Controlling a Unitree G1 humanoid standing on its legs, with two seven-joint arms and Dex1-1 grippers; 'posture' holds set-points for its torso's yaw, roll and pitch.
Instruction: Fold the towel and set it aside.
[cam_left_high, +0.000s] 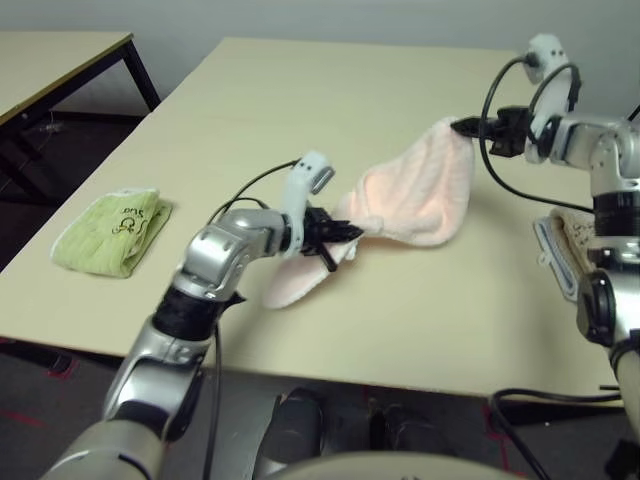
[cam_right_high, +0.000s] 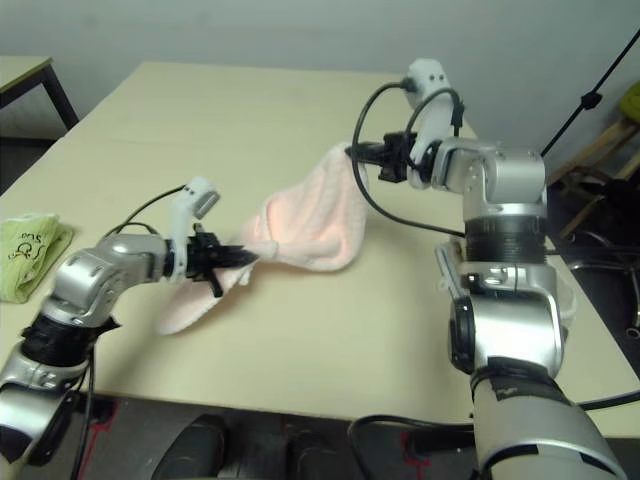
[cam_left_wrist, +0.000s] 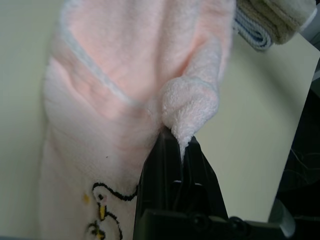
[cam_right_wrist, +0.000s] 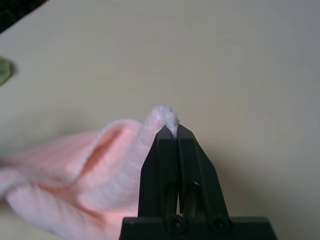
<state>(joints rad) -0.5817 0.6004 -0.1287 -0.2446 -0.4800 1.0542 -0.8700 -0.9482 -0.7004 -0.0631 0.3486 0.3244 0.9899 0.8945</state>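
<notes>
Towel (cam_left_high: 420, 195), pale pink, hangs stretched above the worktop (cam_left_high: 300, 90) between our two tools: left tool (cam_left_high: 352, 232) pinches a bunched part of its edge, right tool (cam_left_high: 462, 127) pinches its far corner.

I work at a pale beige table (cam_left_high: 300, 90) with a smooth bare top, set before a plain light grey wall (cam_left_high: 330, 18). To my far left stands a second table (cam_left_high: 60, 62) of the same colour on black legs (its top catches a little light). The floor (cam_left_high: 40, 390) beneath is dark. At the far right, wooden furniture (cam_right_high: 600, 150) stands beside a thin black stand (cam_right_high: 590, 100).
</notes>
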